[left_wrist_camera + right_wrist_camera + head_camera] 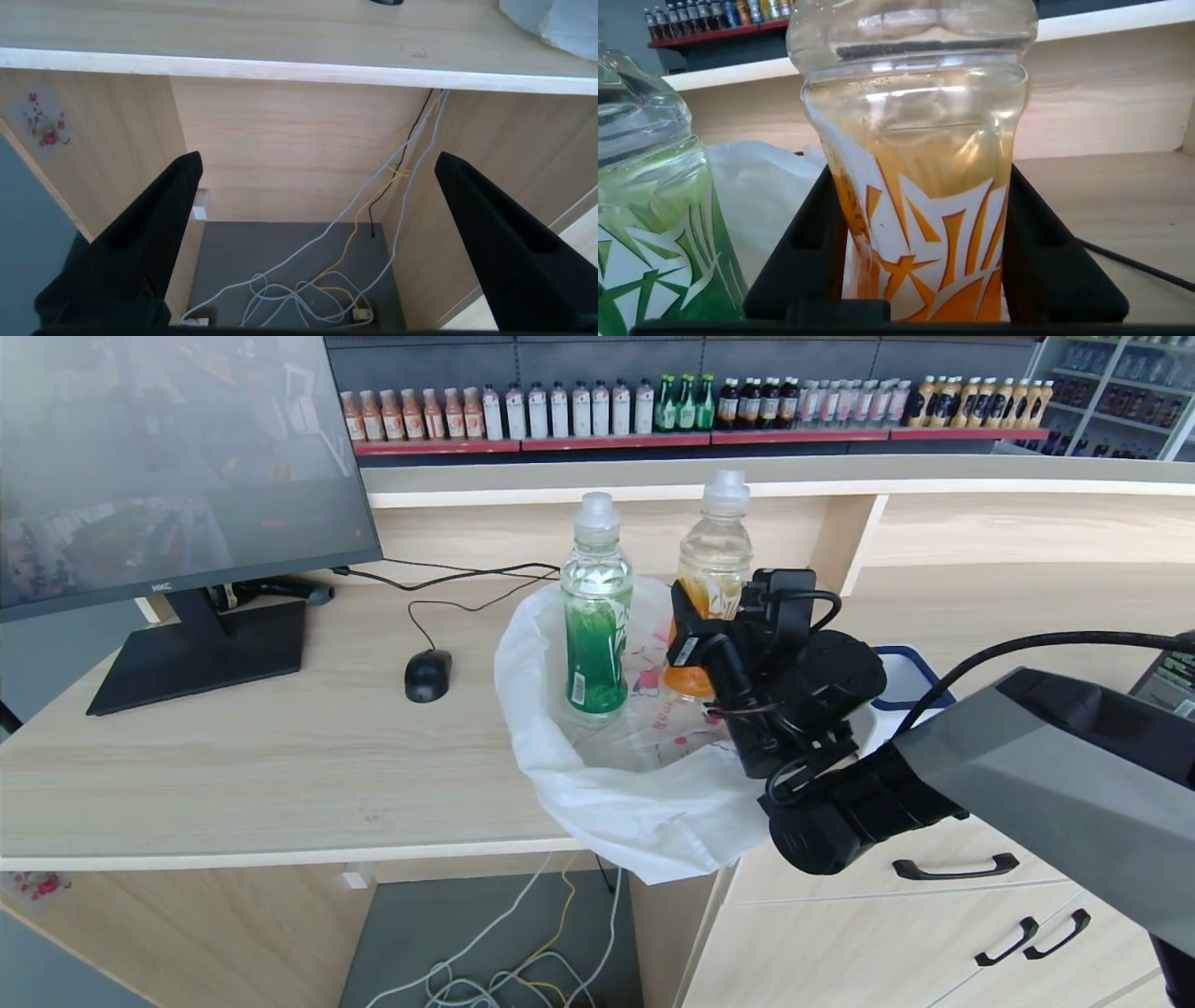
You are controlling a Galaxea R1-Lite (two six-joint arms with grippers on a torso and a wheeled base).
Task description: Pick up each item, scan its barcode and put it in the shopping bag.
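A: Where is the orange bottle (715, 546)?
B: It stands straight up in the open mouth of the white shopping bag (551, 747), on the wooden counter (280, 756). The right gripper (700, 627) is squeezed tight around its middle.
A: And the green bottle (596, 616)?
B: In the bag too, just beside the orange one, standing up on its own.
A: What about the left gripper (318, 243)?
B: It is held out in front of the counter with its two fingers spread wide, holding nothing. White and yellow cables (322, 280) lie on the floor past it
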